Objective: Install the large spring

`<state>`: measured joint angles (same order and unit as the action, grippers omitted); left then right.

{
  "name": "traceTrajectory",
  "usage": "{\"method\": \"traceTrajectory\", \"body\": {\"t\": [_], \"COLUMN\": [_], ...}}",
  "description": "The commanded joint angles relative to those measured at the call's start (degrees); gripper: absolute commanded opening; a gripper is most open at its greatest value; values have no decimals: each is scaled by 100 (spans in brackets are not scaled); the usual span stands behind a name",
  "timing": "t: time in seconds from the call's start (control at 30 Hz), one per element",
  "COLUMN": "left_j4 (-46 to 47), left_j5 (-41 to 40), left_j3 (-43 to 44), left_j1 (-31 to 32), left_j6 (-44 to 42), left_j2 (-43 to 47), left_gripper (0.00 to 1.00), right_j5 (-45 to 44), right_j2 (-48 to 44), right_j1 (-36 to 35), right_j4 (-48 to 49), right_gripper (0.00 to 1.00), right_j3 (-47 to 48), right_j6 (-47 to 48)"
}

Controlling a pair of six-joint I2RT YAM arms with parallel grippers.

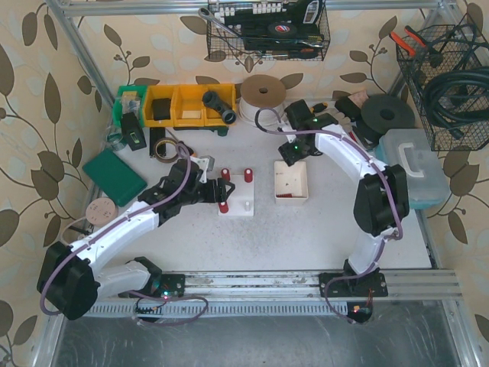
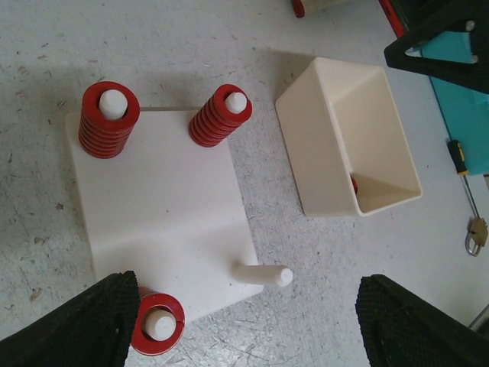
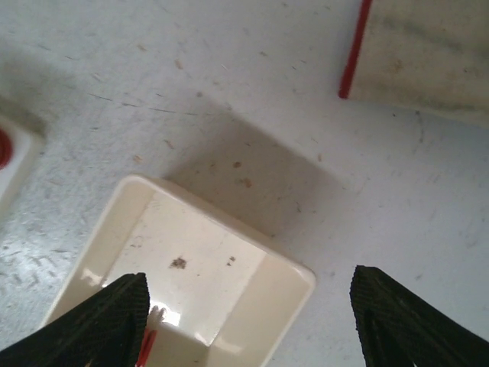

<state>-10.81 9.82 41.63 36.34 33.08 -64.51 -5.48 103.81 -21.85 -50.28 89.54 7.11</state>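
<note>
You only get the layout from the top view. The left claw sits over the white plate. The right claw hangs above the far end of the cream box. Both are on the desk.

The left wrist view gives you the detail. The plate has four pegs, three with red springs, and one bare peg. The large spring is the widest coil. It stands upright on a corner peg, with the white peg tip showing at its top. A slimmer spring is on the next peg. A third spring is half hidden by a finger.

The right wrist view looks into the box. There's a red piece in one corner beside a finger, but too little shows to name it.

Both claws are wide open and hold nothing.

Print on the packs in the wire basket is too small to read.
</note>
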Motion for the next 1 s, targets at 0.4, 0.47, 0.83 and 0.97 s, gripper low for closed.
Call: {"method": "traceTrajectory", "body": {"t": [0.4, 0.47, 0.83, 0.97], "left_j4": [523, 438, 578, 621], "left_j5": [608, 619, 711, 719], "left_j3": [-215, -194, -356, -390], "left_j1": [-385, -403, -494, -513], "left_j6": [154, 155, 208, 233], "left_j2": [231, 236, 418, 436], "left_gripper": [81, 81, 81, 81], "right_j5": [-340, -222, 89, 26], "right_j2": [-1396, -1404, -1014, -940], "right_j1": [128, 129, 119, 123], "right_j4": [595, 685, 830, 693], "right_gripper": [78, 73, 65, 63], "right_j3": [-1770, -1987, -2357, -2292], "right_j6": [-3452, -3737, -4227, -4082]}}
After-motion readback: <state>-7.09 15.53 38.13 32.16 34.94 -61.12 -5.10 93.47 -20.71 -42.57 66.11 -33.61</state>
